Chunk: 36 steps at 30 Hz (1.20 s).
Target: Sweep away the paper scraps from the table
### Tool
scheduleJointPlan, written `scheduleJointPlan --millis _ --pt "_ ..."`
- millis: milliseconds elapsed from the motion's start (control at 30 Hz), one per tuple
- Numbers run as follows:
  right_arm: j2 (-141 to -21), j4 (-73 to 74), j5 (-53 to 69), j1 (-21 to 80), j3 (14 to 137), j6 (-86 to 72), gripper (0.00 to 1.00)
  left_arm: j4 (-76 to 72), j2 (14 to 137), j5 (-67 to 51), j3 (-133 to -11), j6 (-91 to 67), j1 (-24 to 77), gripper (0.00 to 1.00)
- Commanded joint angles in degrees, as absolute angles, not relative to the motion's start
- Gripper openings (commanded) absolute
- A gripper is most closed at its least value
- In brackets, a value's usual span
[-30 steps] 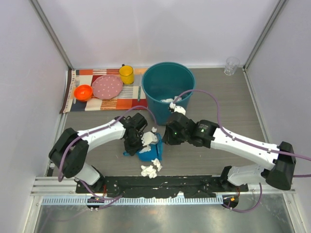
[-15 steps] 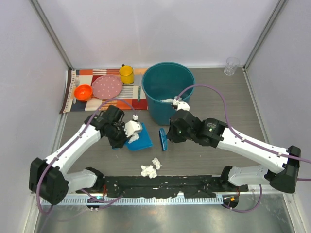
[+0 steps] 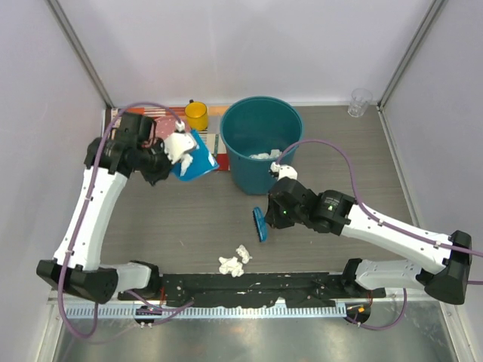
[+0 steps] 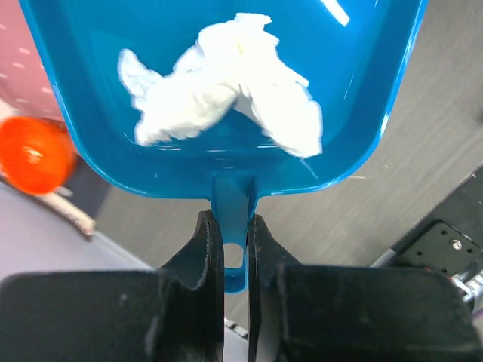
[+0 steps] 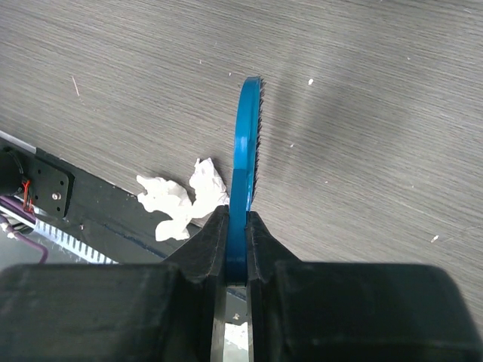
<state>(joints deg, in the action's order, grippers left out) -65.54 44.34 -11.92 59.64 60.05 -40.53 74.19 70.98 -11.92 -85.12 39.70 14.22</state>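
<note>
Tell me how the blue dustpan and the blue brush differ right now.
The dustpan sits in the left gripper, beside the teal bucket; the brush sits in the right gripper, down near the table. The dustpan carries a paper wad; the brush carries nothing. Both are blue and gripped.

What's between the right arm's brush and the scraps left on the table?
Nothing visible. The right gripper holds the blue brush on edge. The paper scraps lie a little apart from it on the near side, with only bare table between.
</note>
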Motion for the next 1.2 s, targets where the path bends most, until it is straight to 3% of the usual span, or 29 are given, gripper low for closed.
scheduleJointPlan --millis 0,133,267,400,467,633,933,1167 --pt "-63.5 41.6 -11.5 59.9 59.7 -39.5 0.01 78.8 80.1 -10.1 -102.8 39.8 14.1 0.00" --pt "-62.5 41.2 -11.4 59.9 58.8 -39.7 0.01 84.6 91.4 -6.9 -122.6 37.7 16.6 0.00" --pt "-61.2 40.4 -11.7 59.9 57.0 -41.0 0.01 83.9 101.1 4.3 -140.6 36.1 24.0 0.00" --pt "-60.8 39.7 -11.2 59.9 56.6 -41.6 0.01 74.8 108.2 18.8 -144.1 36.2 33.0 0.00" --pt "-60.7 40.3 -11.2 59.9 56.9 -41.9 0.01 68.4 108.7 28.0 -140.1 37.9 35.3 0.00" --pt "-60.4 40.5 -10.6 59.9 57.3 -41.8 0.01 36.6 102.8 40.9 -123.8 50.9 40.1 0.00" --pt "-64.1 43.9 -6.9 59.9 62.0 -35.5 0.01 -1.4 92.0 43.1 -97.4 79.3 44.2 0.00" --pt "-64.2 46.4 -6.9 59.9 65.8 -31.9 0.01 -9.0 89.8 42.9 -91.7 81.7 44.5 0.00"
